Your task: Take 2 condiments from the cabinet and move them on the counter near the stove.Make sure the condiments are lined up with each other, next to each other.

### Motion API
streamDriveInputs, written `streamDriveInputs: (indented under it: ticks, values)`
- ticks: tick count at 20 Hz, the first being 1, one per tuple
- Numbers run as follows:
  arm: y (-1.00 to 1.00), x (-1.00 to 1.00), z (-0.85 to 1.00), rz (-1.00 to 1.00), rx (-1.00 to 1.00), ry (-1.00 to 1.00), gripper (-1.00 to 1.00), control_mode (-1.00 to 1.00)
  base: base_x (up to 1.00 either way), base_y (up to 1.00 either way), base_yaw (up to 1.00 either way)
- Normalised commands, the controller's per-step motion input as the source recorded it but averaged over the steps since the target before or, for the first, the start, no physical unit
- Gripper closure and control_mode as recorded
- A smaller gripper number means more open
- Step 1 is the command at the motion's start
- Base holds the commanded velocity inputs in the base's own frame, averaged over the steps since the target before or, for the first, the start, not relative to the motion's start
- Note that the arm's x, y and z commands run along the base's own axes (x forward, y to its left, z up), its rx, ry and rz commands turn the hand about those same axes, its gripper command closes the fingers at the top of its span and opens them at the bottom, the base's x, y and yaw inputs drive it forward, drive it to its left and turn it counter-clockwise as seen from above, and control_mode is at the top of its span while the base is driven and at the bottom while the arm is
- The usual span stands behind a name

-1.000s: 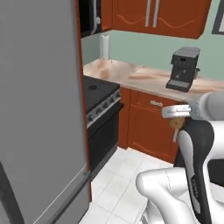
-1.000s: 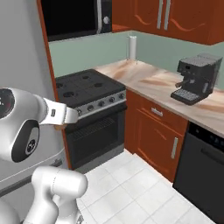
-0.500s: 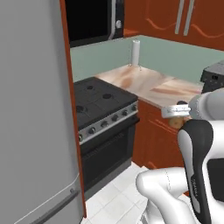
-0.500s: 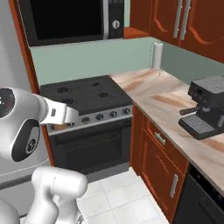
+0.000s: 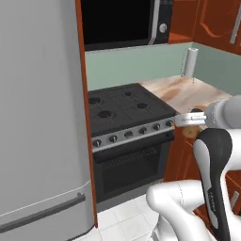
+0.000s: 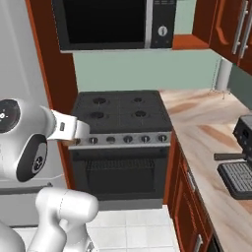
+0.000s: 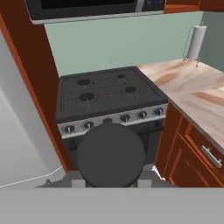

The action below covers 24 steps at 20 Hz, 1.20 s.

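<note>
In the hand view the round black cap of a condiment [image 7: 111,154] sits right in front of the camera, with my gripper [image 7: 111,183] shut around it and the fingers mostly hidden behind it. From the left base view the hand [image 5: 187,118] hangs in the air beside the counter's front corner, a light-brown bit of the condiment [image 5: 191,132] showing under it. The black stove [image 5: 127,106] [image 6: 120,110] [image 7: 109,89] lies ahead. To its right runs the marble-look counter [image 5: 188,92] [image 6: 211,123] [image 7: 197,87]. Cabinet doors [image 5: 212,23] [image 6: 231,29] above the counter are shut.
A paper towel roll [image 5: 189,63] [image 6: 224,74] [image 7: 196,41] stands at the counter's back. A coffee machine [image 6: 241,162] sits on the near right counter. The microwave [image 5: 122,21] [image 6: 113,22] hangs over the stove, and the grey fridge [image 5: 42,117] stands left of it.
The whole picture has swung: the base moved, so the stove now sits centred and the coffee machine has slid off to the right. The gripper stays shut on the condiment.
</note>
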Motion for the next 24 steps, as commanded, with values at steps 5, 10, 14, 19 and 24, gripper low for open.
streamDriveInputs:
  ticks: [5,10,14,19,24]
  values:
    - [0.0,0.0,0.0,0.0,0.0,0.0,1.0,1.0,0.14,-0.46,0.33]
    - [0.0,0.0,0.0,0.0,0.0,0.0,1.0,1.0,0.27,-0.54,0.13]
    - [0.0,0.0,0.0,0.0,0.0,0.0,1.0,1.0,0.52,-0.46,0.13]
    - [0.0,0.0,0.0,0.0,0.0,0.0,1.0,1.0,0.61,-0.48,0.13]
    - [0.0,0.0,0.0,0.0,0.0,0.0,1.0,1.0,0.75,-0.54,0.13]
